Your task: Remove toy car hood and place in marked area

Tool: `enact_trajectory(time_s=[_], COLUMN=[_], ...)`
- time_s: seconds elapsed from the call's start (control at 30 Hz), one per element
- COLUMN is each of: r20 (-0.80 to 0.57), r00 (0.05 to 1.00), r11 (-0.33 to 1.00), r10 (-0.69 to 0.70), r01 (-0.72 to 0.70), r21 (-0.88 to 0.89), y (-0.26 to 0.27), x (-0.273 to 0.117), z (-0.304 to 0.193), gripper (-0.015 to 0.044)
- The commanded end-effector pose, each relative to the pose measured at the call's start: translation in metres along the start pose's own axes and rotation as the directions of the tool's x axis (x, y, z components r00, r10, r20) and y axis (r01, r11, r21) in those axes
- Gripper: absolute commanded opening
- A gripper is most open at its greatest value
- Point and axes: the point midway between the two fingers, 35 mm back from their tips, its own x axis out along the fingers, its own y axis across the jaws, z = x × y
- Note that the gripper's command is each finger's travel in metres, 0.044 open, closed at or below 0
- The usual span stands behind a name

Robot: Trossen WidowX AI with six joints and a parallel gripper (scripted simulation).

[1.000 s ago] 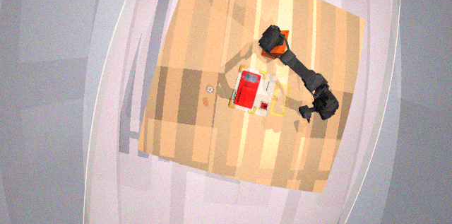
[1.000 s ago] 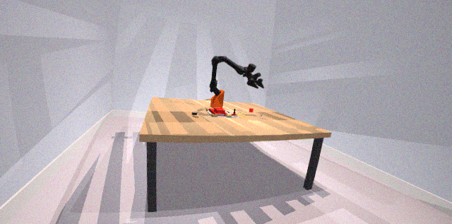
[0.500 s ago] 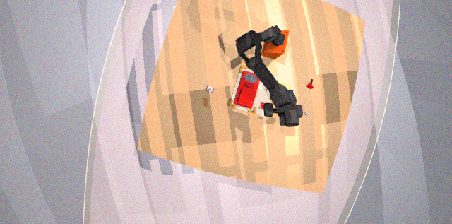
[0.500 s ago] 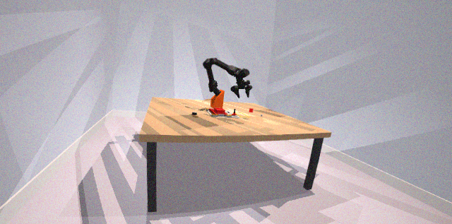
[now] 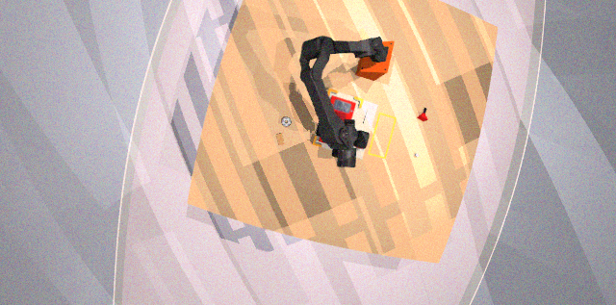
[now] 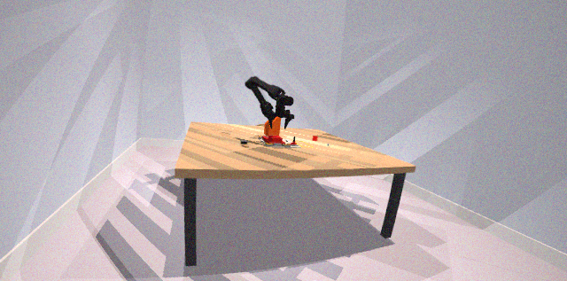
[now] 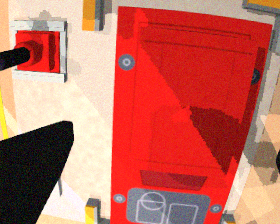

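Observation:
The red toy car [image 5: 346, 114] [image 6: 272, 138] sits on a white base [image 5: 369, 107] [image 7: 88, 107]. Its hood looks to be the long red panel [image 7: 168, 90] with round bolts at its sides, in place on the car; its exact edges are unclear. A grey panel shows at one end. My gripper [image 6: 279, 127] [image 7: 179, 143] is open and empty, fingers pointing down above the car, one to each side of the red panel in the wrist view. In the top view the arm hides the fingertips and part of the car. The marked area [image 5: 390, 138] [image 7: 2, 105] is a yellow outline beside the base.
A red block with a black peg [image 6: 293, 142] [image 7: 38, 51] stands in a grey frame on the base. Yellow-orange corner brackets [image 7: 89, 14] surround the car. A red piece with a black handle [image 5: 423, 116], a wheel [image 5: 284, 119] and small bits lie on the table.

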Motion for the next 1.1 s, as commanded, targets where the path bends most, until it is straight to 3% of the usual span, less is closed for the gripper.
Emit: enact_trajectory(time_s=[0.0, 1.07], r20=[-0.016, -0.016], r00=[1.0, 1.0], r11=[1.0, 1.0], r10=[-0.008, -0.007], r01=[0.008, 0.008], r21=[0.011, 0.011], y=[-0.011, -0.011], x=[-0.002, 0.017], z=[-0.005, -0.004], gripper=[0.044, 0.044])
